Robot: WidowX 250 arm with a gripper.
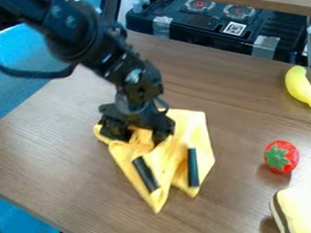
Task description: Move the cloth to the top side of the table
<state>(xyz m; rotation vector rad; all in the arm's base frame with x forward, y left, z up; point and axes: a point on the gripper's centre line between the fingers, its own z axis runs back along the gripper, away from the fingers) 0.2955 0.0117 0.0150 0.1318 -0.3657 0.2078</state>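
Note:
The black gripper (139, 135) hangs down left of the table's middle, low over the yellow cloth (171, 159). Its two fingers stand apart, one toward the left and one toward the right, with a raised fold of cloth between them. Their tips reach down to the cloth's upper part; whether they press on it I cannot tell. The cloth lies crumpled, with pointed corners toward the bottom of the view. Two dark strips, a left one (145, 174) and a right one (192, 167), lie on its lower half. Part of its upper edge is hidden behind the gripper.
On the wooden table (74, 158), a yellow banana (301, 86) lies at the upper right, a red strawberry (281, 157) below it, and a pale yellow toy piece with a brown side (301, 211) at the lower right corner. A black case (205, 28) stands beyond the table's top edge.

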